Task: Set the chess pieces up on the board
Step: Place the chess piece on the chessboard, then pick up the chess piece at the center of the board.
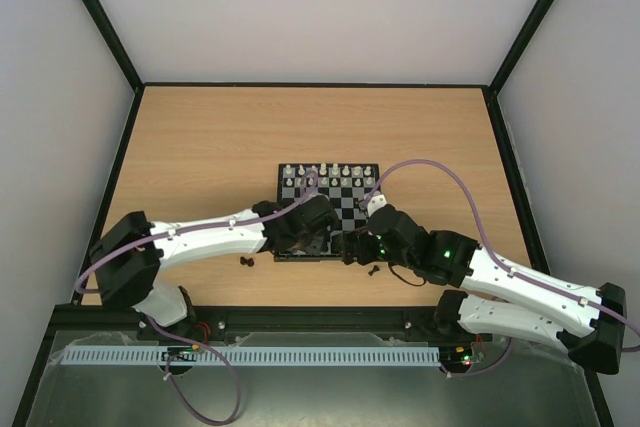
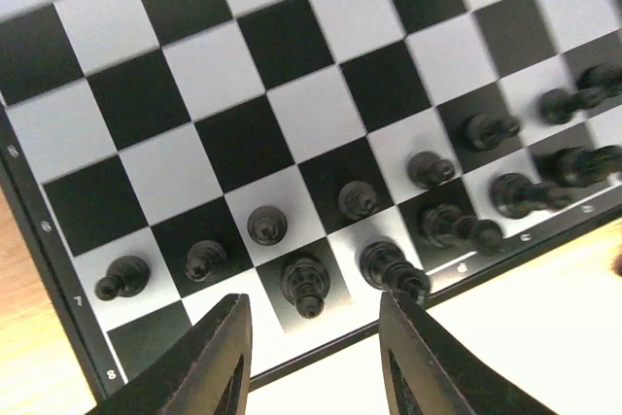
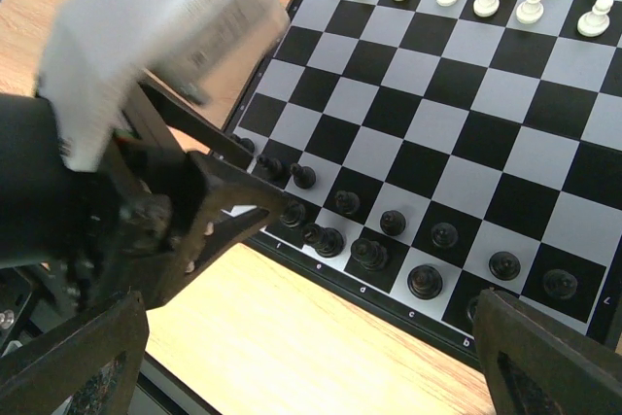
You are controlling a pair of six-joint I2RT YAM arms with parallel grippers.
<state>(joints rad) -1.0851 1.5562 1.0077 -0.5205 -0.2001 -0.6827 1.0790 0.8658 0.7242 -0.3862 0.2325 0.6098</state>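
Note:
The board [image 1: 345,209] lies mid-table, with white chess pieces [image 1: 330,175] in its two far rows. Black chess pieces [image 2: 358,201] stand in the two rows by its near edge. My left gripper [image 1: 298,243] hangs over the board's near-left part. Its jaws [image 2: 313,300] are open and hold nothing. A black piece [image 2: 305,284] stands upright on a dark square just beyond the fingertips, free of both. My right gripper [image 1: 352,247] hovers over the near edge, wide open [image 3: 311,303] and empty. The left gripper's fingers [image 3: 228,196] show beside the black row [image 3: 425,281].
Loose black pieces lie on the wooden table, by the board's near-left corner [image 1: 247,261] and under the right arm [image 1: 374,270]. Dark-framed walls close in the table on three sides. Purple cables loop over both arms.

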